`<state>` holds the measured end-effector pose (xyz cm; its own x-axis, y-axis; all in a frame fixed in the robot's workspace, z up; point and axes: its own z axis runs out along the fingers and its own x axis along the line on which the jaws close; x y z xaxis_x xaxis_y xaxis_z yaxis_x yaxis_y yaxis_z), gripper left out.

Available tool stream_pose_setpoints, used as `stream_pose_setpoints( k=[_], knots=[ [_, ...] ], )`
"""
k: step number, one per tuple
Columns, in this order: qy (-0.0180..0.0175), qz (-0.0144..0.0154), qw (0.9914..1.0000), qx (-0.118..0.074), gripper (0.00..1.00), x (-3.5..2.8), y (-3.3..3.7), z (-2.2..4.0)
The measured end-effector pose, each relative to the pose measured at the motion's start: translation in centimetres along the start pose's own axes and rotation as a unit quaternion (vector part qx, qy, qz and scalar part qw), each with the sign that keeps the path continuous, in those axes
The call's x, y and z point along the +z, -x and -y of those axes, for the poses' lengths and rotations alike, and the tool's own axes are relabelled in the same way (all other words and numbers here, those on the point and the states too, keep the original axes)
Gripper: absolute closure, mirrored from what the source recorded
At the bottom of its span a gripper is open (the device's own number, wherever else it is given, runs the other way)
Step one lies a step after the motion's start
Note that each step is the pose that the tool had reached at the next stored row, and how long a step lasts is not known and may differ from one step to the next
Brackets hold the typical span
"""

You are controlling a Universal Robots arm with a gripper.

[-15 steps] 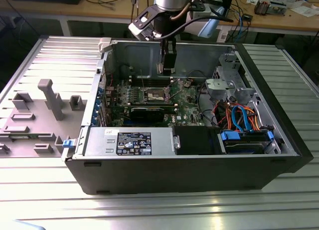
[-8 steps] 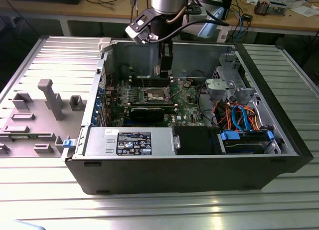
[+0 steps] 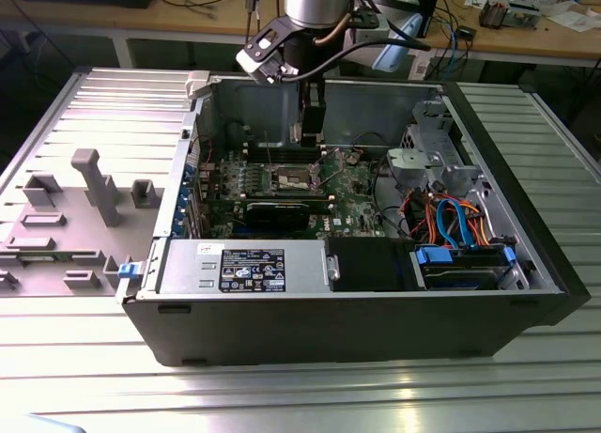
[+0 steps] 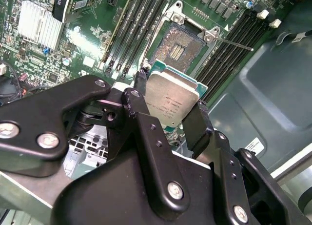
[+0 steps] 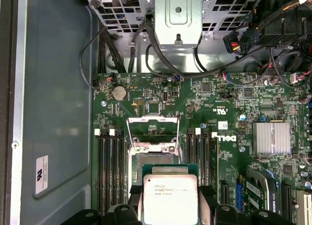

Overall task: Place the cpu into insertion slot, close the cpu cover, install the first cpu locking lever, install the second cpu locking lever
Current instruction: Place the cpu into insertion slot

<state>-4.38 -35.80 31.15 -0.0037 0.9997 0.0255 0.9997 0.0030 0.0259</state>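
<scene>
The gripper [image 4: 169,104] is clamping the cpu [image 4: 171,94] by 2 opposite edges, with its black fingers [image 4: 197,125] closed only to the chip's width and pressing on either side. The cpu is hanging above the slot [image 4: 181,45], near its edge on the gripper's side and apart from it, with its silvery top facing both wrist cameras. The slot is lying bare, its dark pin grid showing inside the silver rim. The cover [image 5: 152,119] is standing swung open at the slot's edge farthest from the gripper. A thin lever [image 4: 234,43] is sticking out just beside the slot. Memory slots [image 5: 109,171] are flanking the slot on 2 sides. In the exterior view the arm is reaching down over the slot inside the open case [image 3: 376,330], which is sitting on the table [image 3: 282,395].
</scene>
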Motion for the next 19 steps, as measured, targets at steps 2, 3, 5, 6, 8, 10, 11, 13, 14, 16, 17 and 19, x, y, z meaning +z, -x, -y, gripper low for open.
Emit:
stream_pose_setpoints(
  k=[2,3,5,6,8,10,11,13,14,16,17,19],
  knots=[
    [0.0,0.0,1.0,0.0,0.46,0.0,0.0,0.0],
    [0.0,0.0,1.0,0.0,0.46,0.0,0.0,0.0],
    [0.0001,0.0,1.0,0.0,0.46,0.04,0.0,0.0],
    [0.0007,-0.0002,1.0,0.0,0.46,0.11,0.0,0.0],
    [0.002,0.0,1.0,0.0,0.46,0.29,0.01,0.01],
    [0.0034,0.0,0.99999,0.0,0.46,0.53,0.01,0.02],
    [0.0039,0.0,0.99999,0.0,0.46,0.62,0.01,0.04],
    [0.0046,0.0,0.99999,0.0,0.46,0.86,0.02,0.23],
    [0.0047,0.0,0.99999,0.0,0.46,0.95,0.02,0.39],
    [0.0049,0.0,0.99999,0.0,0.46,1.31,0.02,0.83],
    [0.0049,0.0,0.99999,0.0,0.46,1.54,-0.01,0.9],
    [0.0048,0.0,0.99999,0.0,0.46,1.96,-0.1,0.95]
  ],
)
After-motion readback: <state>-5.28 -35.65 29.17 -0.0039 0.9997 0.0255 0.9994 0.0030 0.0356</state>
